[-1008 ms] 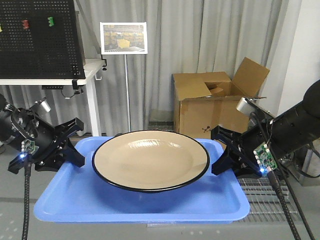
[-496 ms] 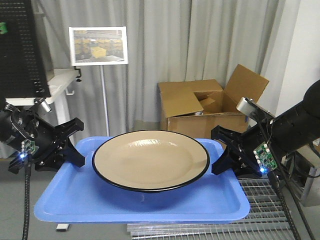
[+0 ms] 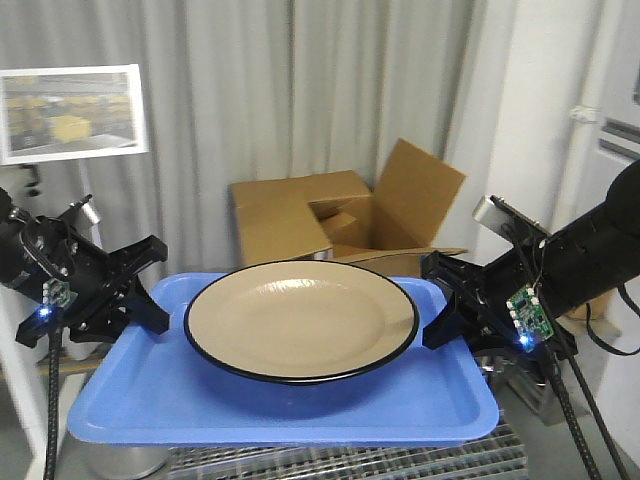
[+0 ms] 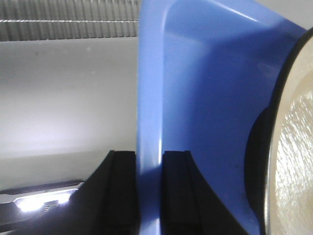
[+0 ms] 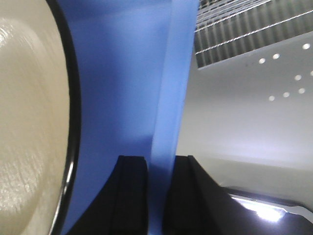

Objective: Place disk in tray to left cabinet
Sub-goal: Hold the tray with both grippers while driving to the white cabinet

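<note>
A glossy beige plate [image 3: 300, 318] with a thin black rim lay flat at the middle of the level, bright-blue rectangular tray [image 3: 280, 410], whose short rims sat at 3 and 9 o'clock.

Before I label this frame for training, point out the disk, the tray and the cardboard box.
disk [image 3: 300, 320]: front view, centre of its beige face.
tray [image 3: 280, 405]: front view, bare blue floor near the front rim.
cardboard box [image 3: 275, 228]: front view, its left front panel.
</note>
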Controlling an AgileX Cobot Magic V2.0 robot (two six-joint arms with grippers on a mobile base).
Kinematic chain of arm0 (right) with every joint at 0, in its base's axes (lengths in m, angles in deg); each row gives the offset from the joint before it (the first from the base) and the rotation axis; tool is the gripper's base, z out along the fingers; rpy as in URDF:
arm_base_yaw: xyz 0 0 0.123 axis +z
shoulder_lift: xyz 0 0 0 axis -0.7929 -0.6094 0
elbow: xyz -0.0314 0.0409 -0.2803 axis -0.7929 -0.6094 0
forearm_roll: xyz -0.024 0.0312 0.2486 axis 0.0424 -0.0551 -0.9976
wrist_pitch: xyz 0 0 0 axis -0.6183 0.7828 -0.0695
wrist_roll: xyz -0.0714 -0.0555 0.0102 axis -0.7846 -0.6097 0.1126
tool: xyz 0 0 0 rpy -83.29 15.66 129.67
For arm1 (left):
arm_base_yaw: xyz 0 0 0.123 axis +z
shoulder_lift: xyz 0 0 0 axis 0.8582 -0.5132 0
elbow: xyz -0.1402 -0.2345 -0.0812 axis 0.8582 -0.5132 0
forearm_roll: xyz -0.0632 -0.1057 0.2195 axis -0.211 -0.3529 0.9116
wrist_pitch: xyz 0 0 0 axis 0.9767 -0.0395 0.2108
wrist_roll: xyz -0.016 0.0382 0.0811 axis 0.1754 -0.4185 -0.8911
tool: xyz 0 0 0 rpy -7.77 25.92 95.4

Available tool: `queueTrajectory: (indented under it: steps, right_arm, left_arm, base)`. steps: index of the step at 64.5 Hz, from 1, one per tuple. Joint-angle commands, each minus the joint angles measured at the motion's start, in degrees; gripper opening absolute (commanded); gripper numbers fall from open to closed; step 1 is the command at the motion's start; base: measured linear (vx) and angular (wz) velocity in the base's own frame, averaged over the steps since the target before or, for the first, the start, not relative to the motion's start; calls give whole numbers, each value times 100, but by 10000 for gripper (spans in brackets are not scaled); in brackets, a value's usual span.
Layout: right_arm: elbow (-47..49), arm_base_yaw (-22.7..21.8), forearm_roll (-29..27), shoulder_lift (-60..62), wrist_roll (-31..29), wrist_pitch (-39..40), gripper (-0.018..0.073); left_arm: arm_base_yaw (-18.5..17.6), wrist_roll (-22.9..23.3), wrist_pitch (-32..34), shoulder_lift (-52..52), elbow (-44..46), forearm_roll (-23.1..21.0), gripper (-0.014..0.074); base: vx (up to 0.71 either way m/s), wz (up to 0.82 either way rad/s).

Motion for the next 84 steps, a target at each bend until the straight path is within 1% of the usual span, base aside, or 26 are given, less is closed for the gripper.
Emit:
queueTrajectory:
  steps: [1, 17, 59, 84]
  right_arm:
    - [231, 109, -978, 314, -74, 199, -4]
    - [231, 109, -978, 314, -74, 199, -4]
    - [231, 109, -1002, 301, -74, 206, -4]
    - [231, 109, -1002, 295, -74, 202, -4]
  left_arm:
    - [-169, 103, -119, 326, 204, -1166, 0]
    - [-169, 103, -119, 326, 204, -1166, 0]
    - [-169, 103, -100, 320, 204, -1166, 0]
    - [-169, 103, -100, 320, 204, -1166, 0]
  base:
    - [28, -42]
    - [23, -56]
    - [17, -73]
    - [14, -55]
